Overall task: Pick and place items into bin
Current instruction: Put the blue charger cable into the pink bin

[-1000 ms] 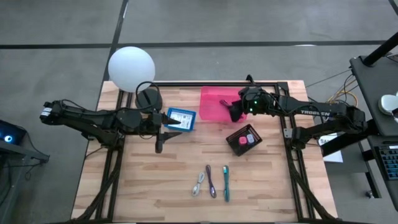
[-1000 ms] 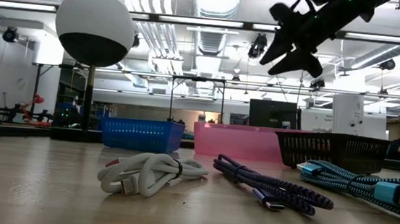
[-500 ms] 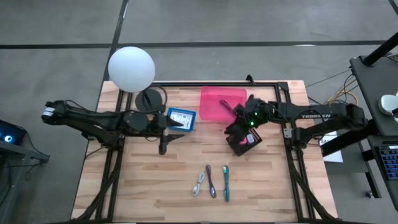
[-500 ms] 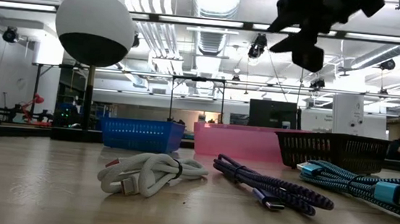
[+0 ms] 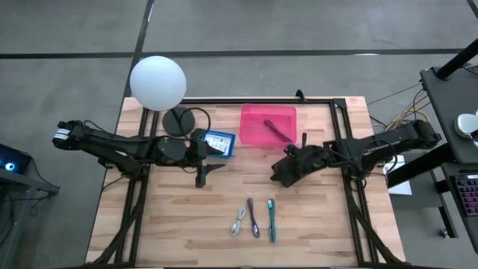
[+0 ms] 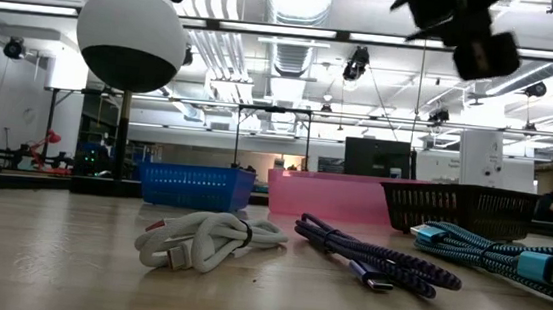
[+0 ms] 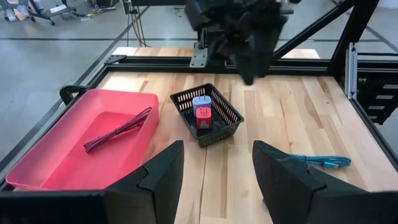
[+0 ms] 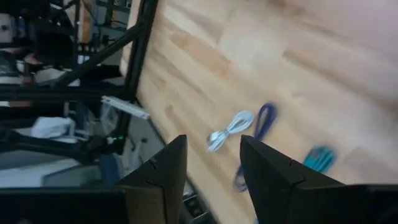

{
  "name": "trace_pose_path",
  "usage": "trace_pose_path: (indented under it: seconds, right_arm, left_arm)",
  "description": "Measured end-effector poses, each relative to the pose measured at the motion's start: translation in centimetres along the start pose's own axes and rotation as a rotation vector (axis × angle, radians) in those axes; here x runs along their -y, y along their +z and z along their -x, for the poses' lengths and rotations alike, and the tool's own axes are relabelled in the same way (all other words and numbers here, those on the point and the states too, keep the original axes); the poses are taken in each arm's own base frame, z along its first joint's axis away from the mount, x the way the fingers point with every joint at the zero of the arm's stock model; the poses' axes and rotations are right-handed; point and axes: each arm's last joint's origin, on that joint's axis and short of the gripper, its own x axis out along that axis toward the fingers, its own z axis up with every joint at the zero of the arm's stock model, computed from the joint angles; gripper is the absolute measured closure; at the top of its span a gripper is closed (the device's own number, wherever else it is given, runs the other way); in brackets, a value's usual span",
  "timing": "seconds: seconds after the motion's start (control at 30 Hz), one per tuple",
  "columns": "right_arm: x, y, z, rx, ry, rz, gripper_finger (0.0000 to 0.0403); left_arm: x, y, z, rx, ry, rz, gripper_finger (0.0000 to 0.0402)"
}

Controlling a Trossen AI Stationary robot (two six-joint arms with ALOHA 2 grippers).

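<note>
Three short cables lie side by side near the table's near edge: a white one, a purple one and a teal one. A maroon cable lies inside the pink tray. My right gripper hangs open and empty above the black basket, which it hides from above; its wrist view looks down on the white cable and the purple cable. My left gripper is open, empty and raised, just on the near side of the blue bin.
A white globe lamp on a black base stands at the far left corner. The black basket holds a red piece and a blue piece. Bare wood lies between the bins and the cables.
My right gripper has swung from above the pink tray toward the near edge, over the black basket, and has turned about, uncovering the maroon cable in the tray. My left gripper has drifted a little toward the right and the near edge.
</note>
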Motion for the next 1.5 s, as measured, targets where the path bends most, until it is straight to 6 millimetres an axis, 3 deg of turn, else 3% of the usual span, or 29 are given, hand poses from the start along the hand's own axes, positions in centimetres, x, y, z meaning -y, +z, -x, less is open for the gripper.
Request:
trace_pose_path:
  seconds: [0.27, 0.57, 0.73, 0.93, 1.17, 1.3, 1.5]
  right_arm:
    - [-1.4, -2.5, 0.6, 0.016, 0.004, -0.119, 0.0267]
    - [-2.3, -4.7, -0.6, -0.017, -0.249, -0.192, 0.0267]
    - [-3.7, -5.8, -2.9, -0.027, -0.384, -0.179, 0.0267]
    - [-4.5, -7.7, -7.7, -0.093, -0.497, -0.155, 0.0267]
    - [-3.2, -9.3, -13.2, -0.221, -0.642, -0.218, 0.0266]
    - [-2.6, -9.8, -14.3, -0.213, -0.710, -0.237, 0.0266]
    - [-1.8, -9.8, -14.0, -0.176, -0.834, -0.238, 0.0266]
  left_arm:
    - [-0.1, 0.0, 0.1, 0.004, 0.009, 0.002, 0.0226]
    - [-0.1, 0.1, 0.2, 0.005, 0.010, 0.000, 0.0226]
    - [-0.1, 0.1, 0.1, 0.005, 0.011, -0.008, 0.0226]
    - [-0.1, 0.1, 0.1, 0.004, 0.011, -0.006, 0.0226]
    - [-0.1, 0.1, 0.3, 0.009, 0.010, -0.042, 0.0226]
    - [-0.1, 0.2, 0.5, 0.016, 0.009, -0.049, 0.0226]
    - [-0.3, 0.5, 1.1, 0.038, 0.008, -0.043, 0.0226]
